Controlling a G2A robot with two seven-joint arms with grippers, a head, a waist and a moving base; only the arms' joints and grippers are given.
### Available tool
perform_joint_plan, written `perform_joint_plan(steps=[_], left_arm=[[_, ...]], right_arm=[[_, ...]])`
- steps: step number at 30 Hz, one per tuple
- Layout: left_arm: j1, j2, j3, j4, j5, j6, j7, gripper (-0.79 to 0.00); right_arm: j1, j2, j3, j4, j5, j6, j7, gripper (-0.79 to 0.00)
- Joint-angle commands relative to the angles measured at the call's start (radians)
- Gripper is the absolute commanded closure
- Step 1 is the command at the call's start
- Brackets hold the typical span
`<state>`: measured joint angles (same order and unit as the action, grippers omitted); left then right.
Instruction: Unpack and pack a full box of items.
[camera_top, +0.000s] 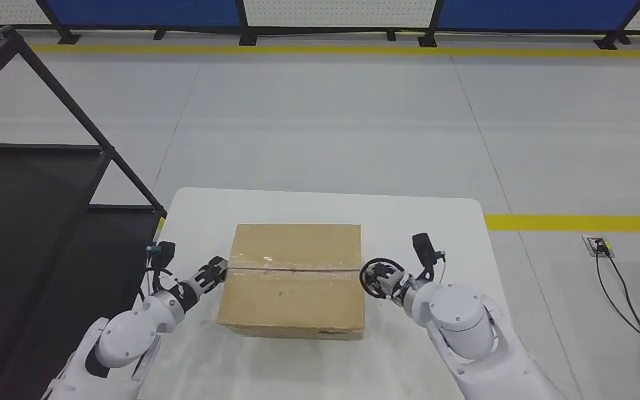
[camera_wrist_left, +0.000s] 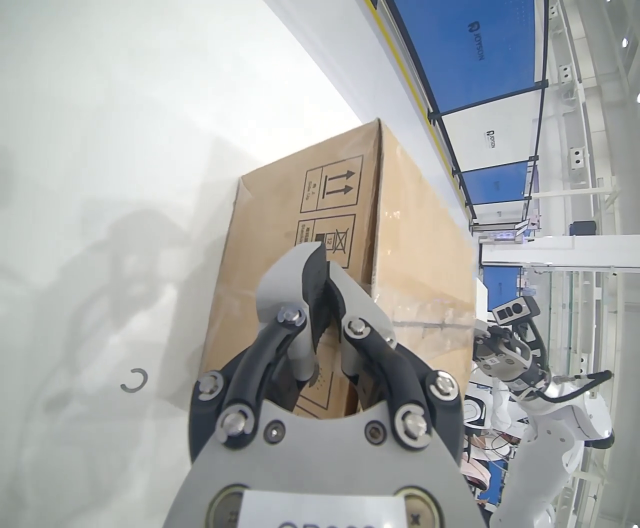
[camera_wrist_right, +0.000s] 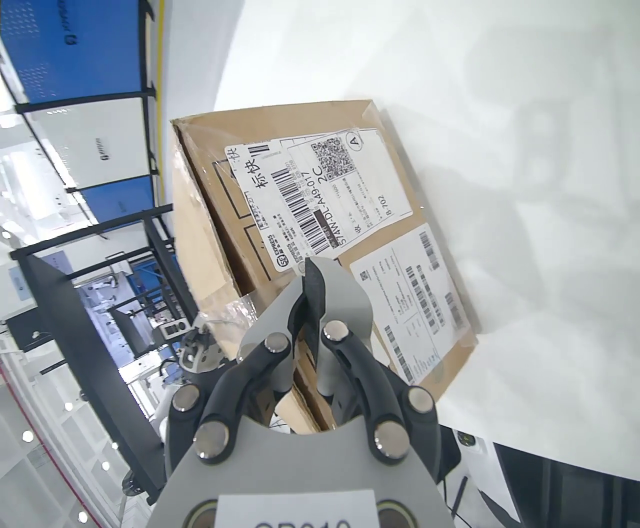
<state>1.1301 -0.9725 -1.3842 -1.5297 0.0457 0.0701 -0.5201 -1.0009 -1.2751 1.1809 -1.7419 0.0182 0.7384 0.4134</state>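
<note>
One box (camera_top: 291, 275) on table (camera_top: 430, 225) | left gripper (camera_wrist_left: 324, 267) fingers clenched, empty | right gripper (camera_wrist_right: 310, 277) fingers clenched, empty

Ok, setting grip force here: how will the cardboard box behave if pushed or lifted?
The cardboard box sits flat and squat, so it likely slides rather than tips. Taped shut, it is probably fairly stiff; its weight cannot be judged.

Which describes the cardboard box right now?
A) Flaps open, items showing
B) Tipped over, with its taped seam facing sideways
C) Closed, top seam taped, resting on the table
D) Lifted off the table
C: the cardboard box rests on the table with its top flaps shut and clear tape running along the seam.
</note>
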Motion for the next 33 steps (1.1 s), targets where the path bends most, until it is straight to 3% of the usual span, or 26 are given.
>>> perform_joint_plan(steps=[1, 4, 7, 9, 12, 20, 25, 28, 33], left_arm=[[0.001, -0.001, -0.002, 0.001, 0.0, -0.001, 0.001, 0.0], [0.002, -0.002, -0.009, 0.005, -0.027, -0.004, -0.013, 0.0], [0.0, -0.002, -0.019, 0.006, -0.029, -0.009, -0.017, 0.0], [0.0, -0.003, -0.024, 0.005, -0.032, -0.01, -0.019, 0.0], [0.002, -0.003, -0.033, 0.006, -0.035, -0.011, -0.018, 0.0], [0.011, -0.001, -0.078, 0.013, -0.055, -0.02, -0.016, 0.0], [0.023, 0.001, -0.106, 0.015, -0.077, -0.026, -0.022, 0.0], [0.034, 0.002, -0.118, 0.012, -0.079, -0.03, -0.024, 0.0], [0.048, 0.002, -0.133, 0.004, -0.086, -0.036, -0.024, 0.0]], right_arm=[[-0.036, -0.002, 0.02, -0.051, 0.023, -0.042, -0.058, 0.0], [-0.069, -0.005, 0.03, -0.092, 0.042, -0.056, -0.097, 0.0], [-0.047, -0.002, 0.013, -0.073, 0.034, 0.041, -0.035, 0.0], [-0.004, -0.005, 0.007, -0.045, 0.012, 0.122, -0.063, 0.0], [0.021, -0.013, -0.003, -0.027, 0.03, 0.154, -0.099, 0.0], [-0.025, -0.029, 0.023, -0.11, 0.053, 0.117, -0.273, 0.0], [-0.018, -0.035, 0.003, -0.118, 0.038, 0.076, -0.3, 0.0], [0.004, -0.037, -0.027, -0.092, 0.038, 0.043, -0.246, 0.0], [0.088, -0.045, -0.079, 0.017, 0.025, 0.08, -0.181, 0.0]])
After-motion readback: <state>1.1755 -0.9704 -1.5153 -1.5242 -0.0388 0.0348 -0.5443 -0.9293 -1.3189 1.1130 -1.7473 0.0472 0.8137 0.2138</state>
